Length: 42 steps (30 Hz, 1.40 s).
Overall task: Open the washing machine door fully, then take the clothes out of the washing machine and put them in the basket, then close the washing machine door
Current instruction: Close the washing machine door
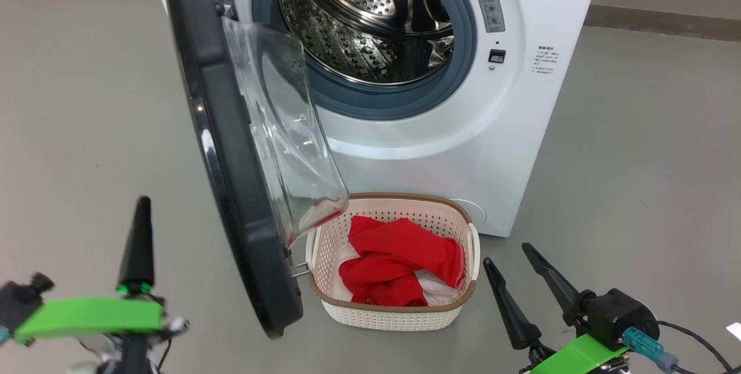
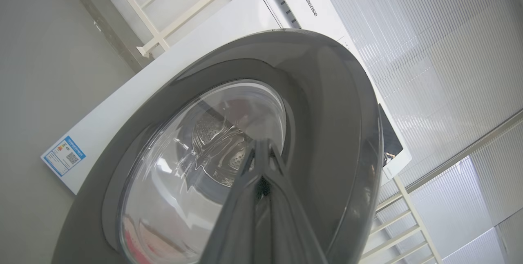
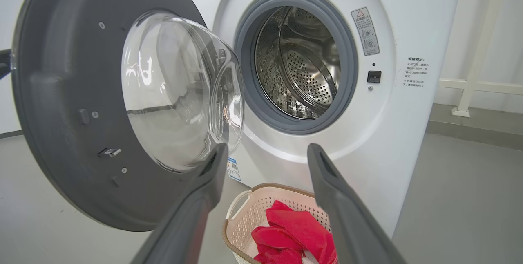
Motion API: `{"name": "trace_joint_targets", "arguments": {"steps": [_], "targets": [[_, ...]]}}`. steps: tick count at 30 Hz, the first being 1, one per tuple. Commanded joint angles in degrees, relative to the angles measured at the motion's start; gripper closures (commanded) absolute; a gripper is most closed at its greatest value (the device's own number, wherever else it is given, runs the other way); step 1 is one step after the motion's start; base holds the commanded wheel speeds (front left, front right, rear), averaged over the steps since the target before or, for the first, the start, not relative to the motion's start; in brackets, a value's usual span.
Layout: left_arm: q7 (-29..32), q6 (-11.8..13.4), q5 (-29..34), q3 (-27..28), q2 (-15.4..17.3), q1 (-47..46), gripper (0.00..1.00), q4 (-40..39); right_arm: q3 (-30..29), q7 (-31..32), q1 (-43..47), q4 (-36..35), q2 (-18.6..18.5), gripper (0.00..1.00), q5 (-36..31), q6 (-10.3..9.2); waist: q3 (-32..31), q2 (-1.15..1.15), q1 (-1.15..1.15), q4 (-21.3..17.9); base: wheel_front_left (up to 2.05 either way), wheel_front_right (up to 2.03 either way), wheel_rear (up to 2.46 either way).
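Note:
The washing machine point(image 1: 521, 131) stands with its door point(image 1: 231, 189) swung out to the left, the glass bowl facing the bare steel drum point(image 1: 370, 21). The red and white clothes point(image 1: 399, 258) lie in the basket point(image 1: 393, 313) on the floor in front of the machine, below the door. My left gripper point(image 1: 142, 203) is shut on nothing, left of the door's outer face. In the left wrist view, the left gripper point(image 2: 261, 145) points at the door point(image 2: 327, 112) window. My right gripper point(image 1: 506, 253) is open, right of the basket. The right wrist view has the right gripper point(image 3: 267, 149) above the basket point(image 3: 245, 215) and clothes point(image 3: 298, 231).
Grey floor point(image 1: 637, 189) lies around the machine on both sides. A cream railing point(image 3: 478, 84) stands by the wall to the machine's right. A blue label point(image 2: 64, 155) sits on the machine's front panel.

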Motion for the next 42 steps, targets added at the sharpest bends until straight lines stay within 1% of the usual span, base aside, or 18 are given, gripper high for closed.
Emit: {"name": "trace_joint_targets", "arguments": {"steps": [1,2,4,6,9,11,14,18,26,32,42], "targets": [[1.3,-0.2,-2.9,2.7,0.6,-3.0,1.00,-1.7,1.0,-0.4,-1.9,-1.2,0.0,0.00,1.4,0.36,0.0,0.00,0.00,-0.1,0.00,0.00,0.00],[3.0,0.4,-6.1,3.6,0.4,-3.8,1.00,-1.9,1.0,-0.4,-1.8,-1.1,0.1,0.00,1.4,0.36,0.0,0.00,0.00,-0.2,0.00,0.00,0.00],[6.2,2.3,-12.0,5.2,0.2,-5.4,1.00,-2.2,1.1,-0.4,-1.8,-1.1,0.1,0.00,1.4,0.36,0.1,0.00,0.00,-0.5,0.00,0.00,0.00],[9.8,4.9,-18.0,6.4,-0.1,-6.8,1.00,-2.6,1.1,-0.4,-1.6,-1.1,0.1,0.00,1.4,0.36,0.1,0.00,0.00,-0.7,0.00,0.00,0.00],[14.1,9.2,-24.9,7.0,-0.3,-8.0,1.00,-4.3,1.5,-0.4,-1.5,-0.9,0.1,0.00,1.4,0.36,0.1,0.00,0.00,-1.1,0.00,0.00,0.00],[16.2,11.6,-27.2,6.9,-0.3,-8.2,1.00,-5.7,1.7,-0.4,-1.5,-0.8,0.1,0.00,1.4,0.36,0.2,0.00,0.00,-1.3,0.00,0.00,0.00],[18.4,14.6,-27.5,5.9,0.3,-7.9,1.00,-7.3,1.8,-0.4,-1.5,-0.7,0.1,0.00,1.4,0.36,0.2,0.00,0.00,-1.7,0.00,0.00,0.00],[21.2,17.4,-27.6,4.2,0.9,-7.1,1.00,-9.9,1.9,-0.4,-1.5,-0.6,0.0,0.00,1.4,0.36,0.3,0.00,0.00,-2.5,0.00,0.00,0.00],[23.0,19.1,-28.2,2.6,0.7,-6.1,1.00,-12.2,2.2,-0.4,-1.6,-0.7,0.2,0.00,1.5,0.36,0.5,0.00,0.00,-4.6,0.00,0.00,0.00],[22.7,19.6,-27.8,1.7,0.6,-6.3,1.00,-12.3,2.2,-0.4,-1.8,-0.7,0.2,0.00,1.5,0.36,1.1,0.00,0.00,-6.2,0.00,0.00,0.00],[21.4,18.3,-29.1,-0.4,-0.2,-9.1,1.00,-11.6,2.0,-0.4,-2.7,-1.0,-0.7,0.00,1.4,0.36,3.5,0.00,0.00,-9.4,0.00,0.00,0.00]]}}
